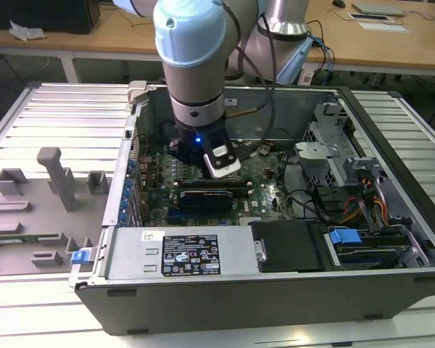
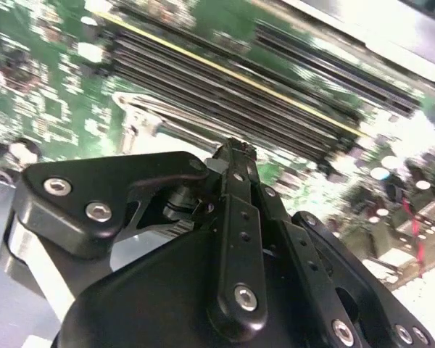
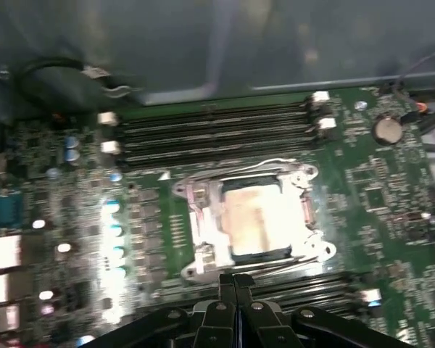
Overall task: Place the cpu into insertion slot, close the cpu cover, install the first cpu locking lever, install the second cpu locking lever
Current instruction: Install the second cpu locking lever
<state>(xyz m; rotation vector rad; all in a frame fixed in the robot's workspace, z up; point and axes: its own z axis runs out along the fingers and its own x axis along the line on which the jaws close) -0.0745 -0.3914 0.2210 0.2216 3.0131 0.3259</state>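
The jaws (image 3: 234, 284) stand pressed together with nothing between them, their black tips meeting in a single seam in the first wrist view and hovering over the green motherboard (image 3: 391, 217) inside the open computer case (image 1: 391, 290). Just beyond the tips lies the insertion slot (image 3: 203, 217), and the cpu (image 3: 257, 217) already sits in it — its pale silver-beige top shows square and flat inside the socket. The cpu cover (image 3: 310, 217) appears to lie down around the chip as a thin silvery frame, though whether it is fully seated I cannot tell. A thin wire locking lever (image 3: 275, 163) runs along the far side of the socket from the jaws, and another seems to run along the near side, close under the tips; whether either is hooked home is not clear. Long memory slots (image 3: 217, 127) lie beyond the socket and more sit just beneath the jaws. By my judgement the chip is light, stiff and fragile on its underside, best left untouched now; the cover is thin springy sheet metal, and the levers are stiff sprung wire — slippery, best pushed at their free bent ends, not gripped mid-span.
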